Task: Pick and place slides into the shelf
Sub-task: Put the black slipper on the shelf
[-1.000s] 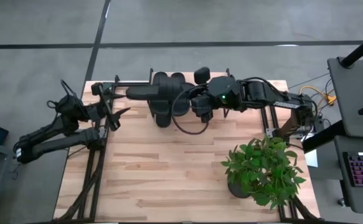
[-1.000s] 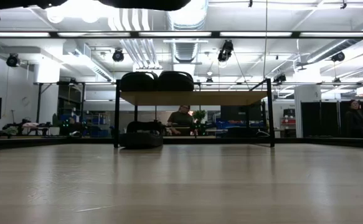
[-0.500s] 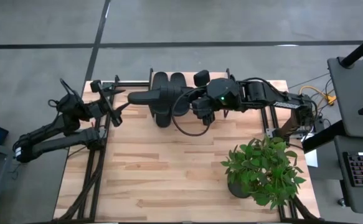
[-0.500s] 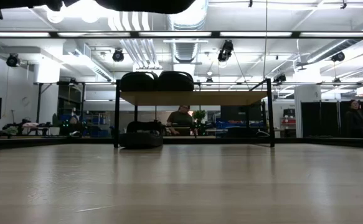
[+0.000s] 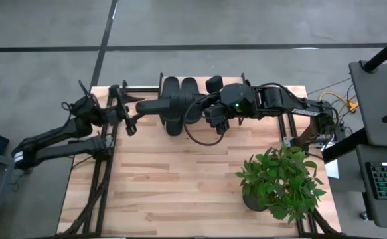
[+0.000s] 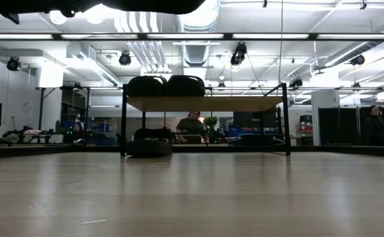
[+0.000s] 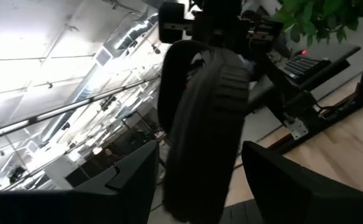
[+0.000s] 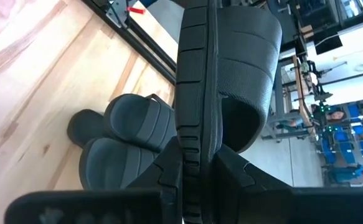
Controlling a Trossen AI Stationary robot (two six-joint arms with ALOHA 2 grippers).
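Slide [image 8: 221, 68] — pinched on edge by right gripper [image 8: 197, 171] above shelf [image 6: 205, 103] | left gripper [image 5: 128, 109] spread wide — empty

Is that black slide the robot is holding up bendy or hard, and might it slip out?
Probably fairly stiff: the held slide sticks straight out from the right gripper, pinched by its thin sole edge, without drooping. It looks light, since that pinch carries it. The ridged sole should grip, so slipping seems unlikely.

Shelf [image 6: 205, 103] at upper centre of the high view, two slides [image 6: 166, 85] on its board's left part, another slide [image 6: 151, 147] on the table beneath, fourth slide [image 5: 170, 103] crosswise above them between left gripper [image 5: 128, 109] and right gripper [image 5: 210, 111], plant [image 5: 279, 179] lower right.
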